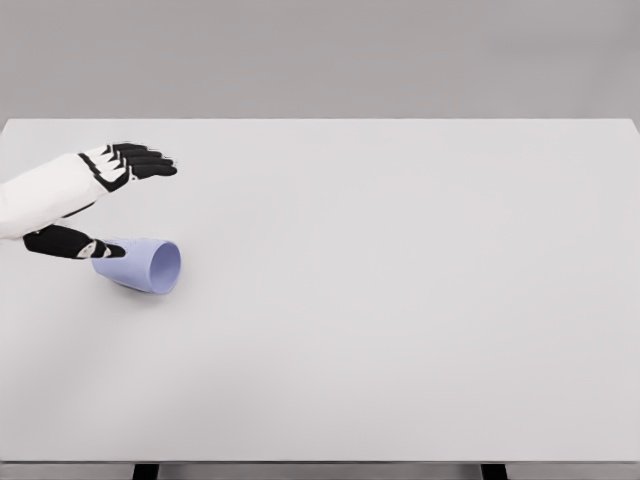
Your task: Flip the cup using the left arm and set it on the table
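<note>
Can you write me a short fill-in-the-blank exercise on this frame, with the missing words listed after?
1. The lavender cup lies on its ____ on the white table.
2. The cup's open mouth faces the picture's ____.
3. The only arm in view comes in from the picture's ____.
4. The left hand has its fingers stretched out and holds ____.

Missing words: side; right; left; nothing

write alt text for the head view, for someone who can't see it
A light purple cup lies on its side on a white table, mouth facing right. The left hand, fingers spread, hovers above it with its thumb at the cup's base. No right arm shows.
</note>
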